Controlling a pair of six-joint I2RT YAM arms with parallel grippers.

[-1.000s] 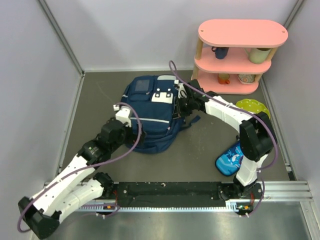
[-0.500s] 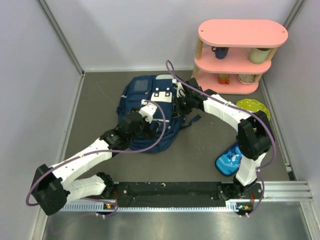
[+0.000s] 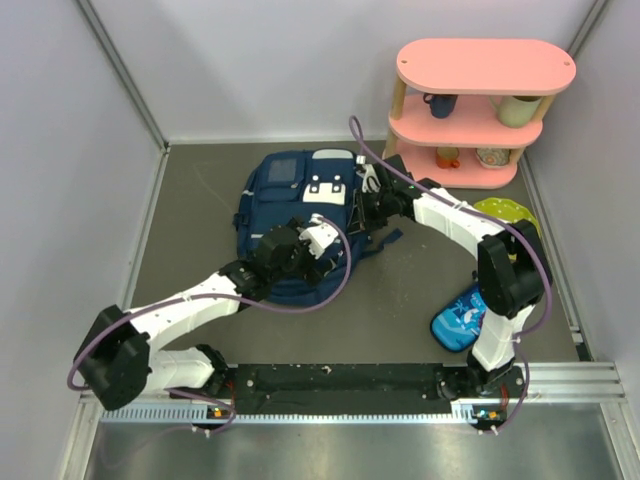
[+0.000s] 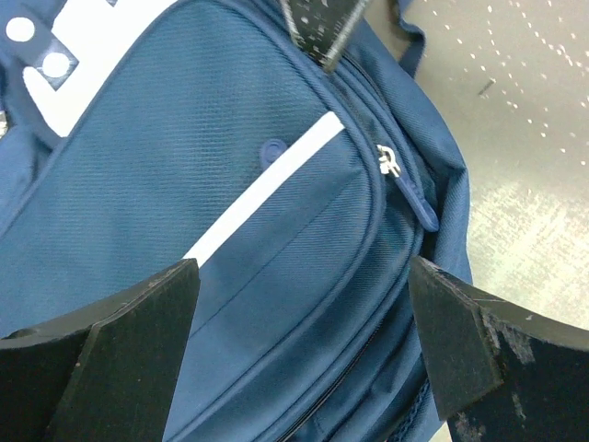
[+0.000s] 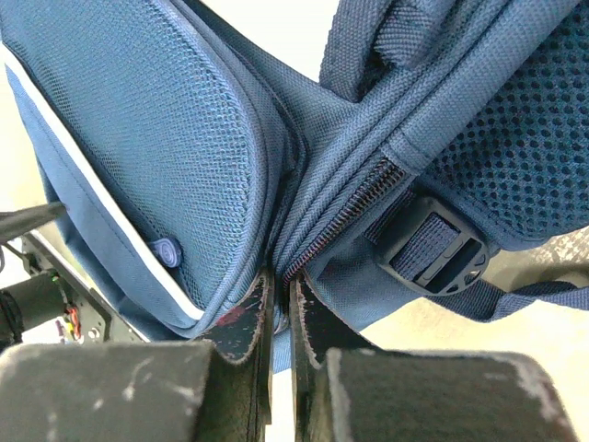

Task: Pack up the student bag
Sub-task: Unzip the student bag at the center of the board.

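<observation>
The student bag [image 3: 297, 195], a navy backpack with white trim, lies flat in the middle of the table. My left gripper [image 3: 326, 240] hovers open over the bag's near right part. In the left wrist view its jaws [image 4: 302, 273] straddle the front pocket [image 4: 202, 166], with a zipper pull [image 4: 390, 162] beyond them and nothing held. My right gripper [image 3: 362, 206] is at the bag's right side. In the right wrist view it [image 5: 281, 291] is shut on the fabric at the end of the zipper [image 5: 345, 212], next to a strap buckle [image 5: 433, 245].
A pink three-tier shelf [image 3: 485, 110] holding mugs stands at the back right. A green plate [image 3: 506, 213] lies in front of it. A small blue cartoon-print pencil case [image 3: 460, 318] rests by the right arm's base. Grey walls close in both sides.
My left arm has swung right from the bag's left side to above its near right part, still open. The right gripper has stayed shut at the bag's right side.
</observation>
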